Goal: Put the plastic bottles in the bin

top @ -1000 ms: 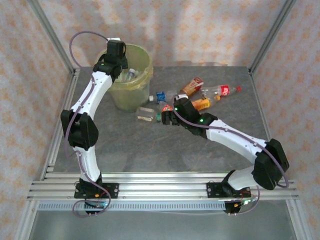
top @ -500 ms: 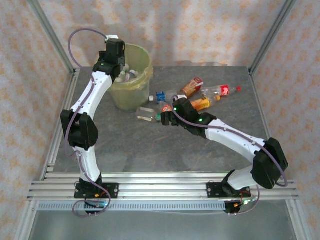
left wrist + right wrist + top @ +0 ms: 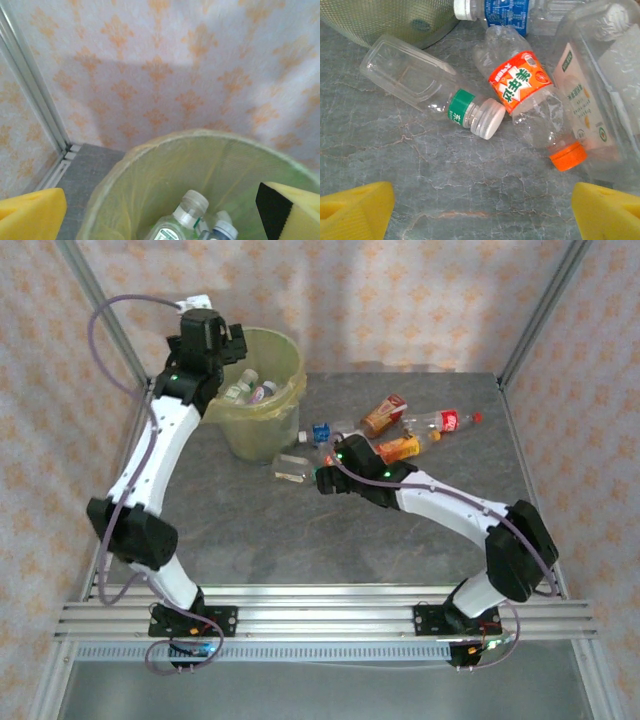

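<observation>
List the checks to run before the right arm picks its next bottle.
1. Right gripper open, nothing between its fingers: ok.
2. Green-banded bottle lying on the table just ahead of it: ok.
3. Space around that bottle: not ok, its cap seems to touch the orange-capped bottle.
4. Left gripper open and empty above the bin: ok.
5. Room left in the bin: ok.
</observation>
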Robot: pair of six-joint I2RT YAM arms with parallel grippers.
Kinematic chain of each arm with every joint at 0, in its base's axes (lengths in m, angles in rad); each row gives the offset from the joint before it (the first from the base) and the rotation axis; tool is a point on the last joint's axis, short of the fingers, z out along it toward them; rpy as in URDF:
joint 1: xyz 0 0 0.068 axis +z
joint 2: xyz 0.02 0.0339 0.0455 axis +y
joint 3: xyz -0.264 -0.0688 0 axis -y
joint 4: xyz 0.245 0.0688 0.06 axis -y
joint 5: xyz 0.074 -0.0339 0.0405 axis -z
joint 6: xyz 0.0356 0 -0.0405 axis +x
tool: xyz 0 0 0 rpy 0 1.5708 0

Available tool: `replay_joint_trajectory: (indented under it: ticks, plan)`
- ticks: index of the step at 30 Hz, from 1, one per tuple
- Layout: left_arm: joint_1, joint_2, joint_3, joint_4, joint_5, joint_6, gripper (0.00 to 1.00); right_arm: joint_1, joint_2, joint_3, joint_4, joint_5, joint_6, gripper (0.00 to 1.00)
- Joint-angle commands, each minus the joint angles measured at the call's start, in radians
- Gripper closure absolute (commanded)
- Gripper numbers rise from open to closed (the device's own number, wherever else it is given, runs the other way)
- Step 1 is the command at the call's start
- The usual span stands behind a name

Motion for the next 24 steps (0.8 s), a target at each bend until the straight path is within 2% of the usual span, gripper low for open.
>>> replay_joint_trajectory:
  ticks: [1,6,13,19,24]
  plan:
    - [0.004,-0.103,-0.065,-0.057,0.042,-0.125,0.0,0.004,0.024,0.044,-0.033,-0.013,-0.038,0.09]
    - [0.004,-0.234,-0.183,-0.116,0.068,-0.245,0.0,0.004,0.085,0.103,-0.067,-0.019,-0.066,0.12]
    - [0.004,-0.474,-0.531,-0.003,0.147,-0.459,0.0,0.004,0.197,0.19,-0.08,-0.025,-0.115,0.13]
    - [0.004,-0.647,-0.754,0.015,0.105,-0.582,0.0,0.004,0.301,0.27,-0.062,-0.05,-0.148,0.15]
    - [0.004,-0.776,-0.881,-0.019,0.021,-0.64,0.0,0.004,0.378,0.332,-0.057,-0.053,-0.179,0.16]
